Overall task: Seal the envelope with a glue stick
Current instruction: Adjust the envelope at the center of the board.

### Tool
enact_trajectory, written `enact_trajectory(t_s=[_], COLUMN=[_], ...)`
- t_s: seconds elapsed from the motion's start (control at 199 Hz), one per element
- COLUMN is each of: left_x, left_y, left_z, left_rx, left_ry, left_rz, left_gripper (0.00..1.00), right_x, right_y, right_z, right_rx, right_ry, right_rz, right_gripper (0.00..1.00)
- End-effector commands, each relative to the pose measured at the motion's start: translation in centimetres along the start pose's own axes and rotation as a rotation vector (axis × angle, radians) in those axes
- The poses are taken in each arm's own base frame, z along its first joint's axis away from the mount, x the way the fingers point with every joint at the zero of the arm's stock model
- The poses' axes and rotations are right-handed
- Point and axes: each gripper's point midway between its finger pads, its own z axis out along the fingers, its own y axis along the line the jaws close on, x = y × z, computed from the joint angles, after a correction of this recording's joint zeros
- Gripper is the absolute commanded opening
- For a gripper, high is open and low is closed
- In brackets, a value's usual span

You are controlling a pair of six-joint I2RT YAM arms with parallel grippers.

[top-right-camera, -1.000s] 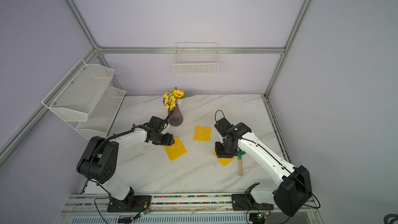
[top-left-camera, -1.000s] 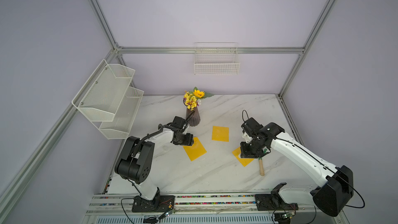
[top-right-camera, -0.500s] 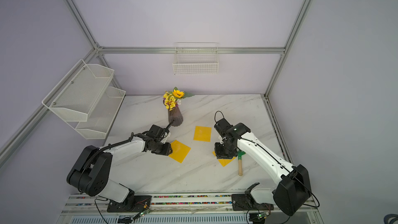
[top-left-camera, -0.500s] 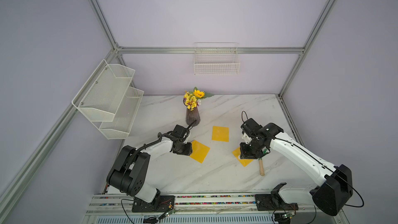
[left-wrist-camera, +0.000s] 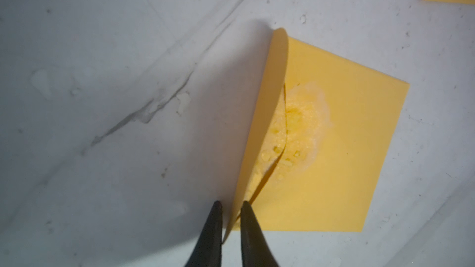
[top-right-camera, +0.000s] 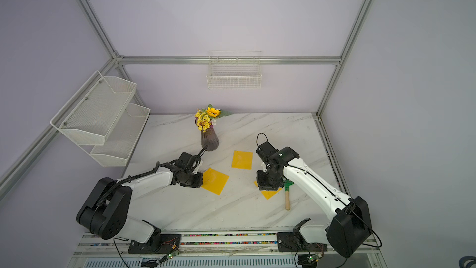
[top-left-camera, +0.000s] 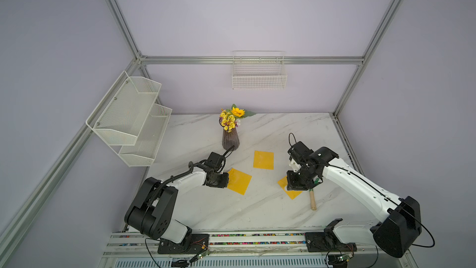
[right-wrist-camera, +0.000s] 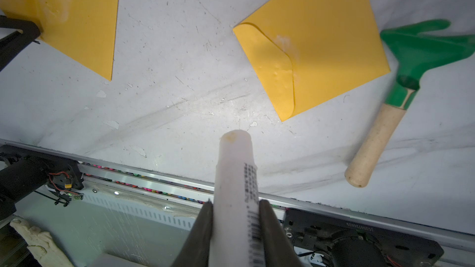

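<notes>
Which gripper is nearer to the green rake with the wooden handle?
Right. The right gripper, holding the white glue stick, hovers beside the head of the green rake. The left gripper is far off to the other side, pinching the flap of a yellow paper envelope.

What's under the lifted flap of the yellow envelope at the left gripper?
A whitish, lumpy glue smear on the yellow paper envelope; whatever lies nearer the fold is hidden behind the raised flap.
</notes>
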Motion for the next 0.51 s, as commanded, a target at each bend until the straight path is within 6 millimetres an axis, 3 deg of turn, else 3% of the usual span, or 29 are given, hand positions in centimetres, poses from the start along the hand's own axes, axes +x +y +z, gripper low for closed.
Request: enact_trajectory(t_s=[0.0, 0.276, 0.431, 0.501], left_x=[0.7, 1.3, 3.6, 4.1], left_y=[0.5, -1.7, -5.4, -7.9], left_z=[0.5, 0.1, -0.2, -1.3], left_rx=[-0.031, 0.04, 0.163, 0.246], left_ry=[0.02, 0.026, 0.037, 0.002], left_rz=[-0.012, 0.028, 0.046, 0.062], left_gripper=[0.12, 0.0, 0.0, 0.0], right_x=[-0.7, -0.4, -0.2, -0.2], right_y=[0.6, 0.6, 0.9, 1.2], right_z=[-0.6, -0.4, -0.4, -0.2], right_rx=[-0.029, -0.03, -0.056, -0.073], right_ry=[-0.026, -0.015, -0.015, -0.015], right_rz=[0.011, 0.009, 0.019, 0.025], right_gripper=[0.0, 0.0, 0.0, 0.0])
